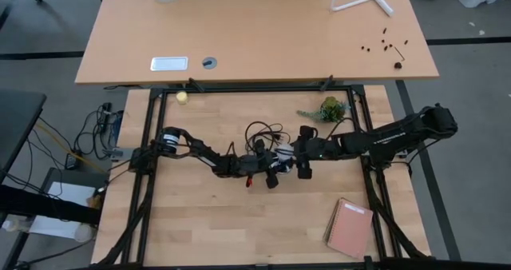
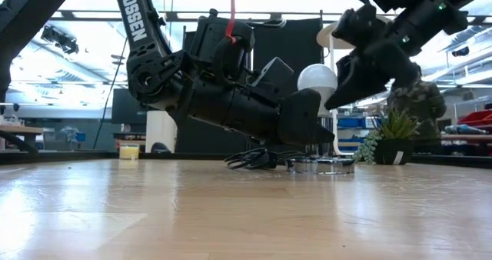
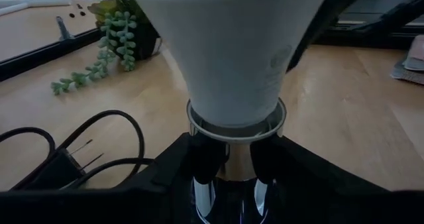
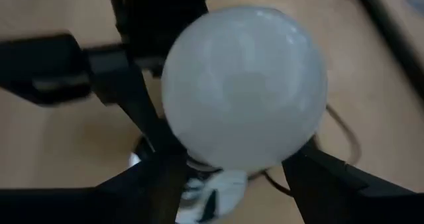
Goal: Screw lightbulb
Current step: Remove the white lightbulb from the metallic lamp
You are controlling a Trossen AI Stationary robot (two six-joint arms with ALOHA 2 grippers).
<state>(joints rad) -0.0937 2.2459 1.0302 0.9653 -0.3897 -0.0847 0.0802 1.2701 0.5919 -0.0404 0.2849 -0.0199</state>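
Observation:
The white lightbulb (image 2: pixel 317 78) stands upright, its base down in the round silver socket (image 2: pixel 321 165), which rests on the table near the middle. My left gripper (image 2: pixel 311 133) reaches in low from the table's left and is shut on the socket. My right gripper (image 2: pixel 347 79) slants down from the right and is shut on the bulb's globe (image 4: pixel 245 95). In the high view the two grippers meet at the bulb (image 1: pixel 283 151). The socket's black cord (image 1: pixel 259 133) lies coiled behind it. My left gripper pinches the socket's chrome neck (image 3: pixel 228 194) between its two fingers (image 3: pixel 165 177), just under the rim that takes the bulb. The fingers come in nearly level from the table's left. The socket's flat foot stays on the table. My right gripper holds the bulb's round globe (image 4: pixel 199 151) between its two fingers (image 4: pixel 311 171), one on each side. The fingers slant down from the table's right and from above. The bulb stands upright in the socket.
A small green plant (image 1: pixel 327 109) stands just behind the right arm. A pink notebook (image 1: pixel 350 228) lies at the near right. A short yellowish candle (image 1: pixel 182 97) sits at the far left corner. Black rails (image 1: pixel 148 182) frame the tabletop.

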